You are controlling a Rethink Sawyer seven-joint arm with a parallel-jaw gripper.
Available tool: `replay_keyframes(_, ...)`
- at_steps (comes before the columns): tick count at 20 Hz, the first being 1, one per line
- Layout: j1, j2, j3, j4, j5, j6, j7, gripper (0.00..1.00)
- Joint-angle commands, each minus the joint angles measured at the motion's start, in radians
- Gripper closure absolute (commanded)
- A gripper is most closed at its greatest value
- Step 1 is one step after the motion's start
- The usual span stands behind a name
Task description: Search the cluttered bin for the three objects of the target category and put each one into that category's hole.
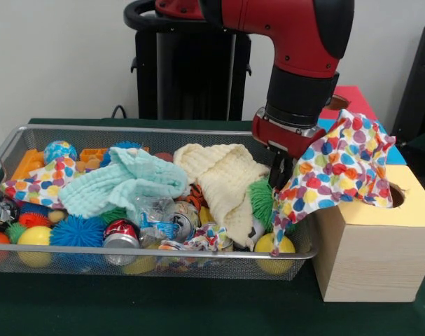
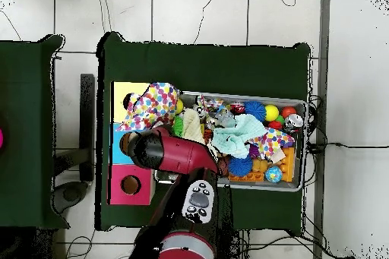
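Observation:
My gripper (image 1: 281,182) is shut on a polka-dot cloth (image 1: 338,168) at the right end of the wire bin (image 1: 128,131). The cloth spreads right over the near edge of the yellow-topped box (image 1: 415,210) and partly covers its hole (image 1: 397,195). In the overhead view this cloth (image 2: 156,105) lies between the bin (image 2: 298,186) and the yellow top (image 2: 125,90); the arm hides the gripper there. A second polka-dot cloth (image 1: 40,183) lies at the bin's left end, at its right end in the overhead view (image 2: 272,142). A polka-dot scrap (image 1: 198,241) shows at the bin's front.
A mint-green cloth (image 1: 121,183) and a cream cloth (image 1: 223,175) lie over spiky balls, crushed cans and toys in the bin. The blue-topped box (image 2: 120,143) and red-topped box (image 2: 129,185) stand beside the yellow one. My arm (image 2: 178,155) reaches over them.

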Motion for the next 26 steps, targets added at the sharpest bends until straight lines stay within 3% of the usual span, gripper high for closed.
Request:
replay_keyframes(1, -0.026, 0.037, 0.084, 0.012, -0.030, -0.014, 0.076, 0.00)
replay_keyframes(14, -0.043, 0.030, 0.105, 0.019, -0.049, -0.026, 0.052, 0.00)
replay_keyframes(18, -0.038, 0.017, 0.092, 0.019, -0.052, 0.063, 0.030, 0.00)
replay_keyframes(22, -0.065, -0.098, 0.128, 0.137, -0.079, 0.088, -0.008, 0.00)
replay_keyframes(26, -0.098, -0.214, 0.155, 0.239, -0.104, 0.225, -0.064, 0.00)
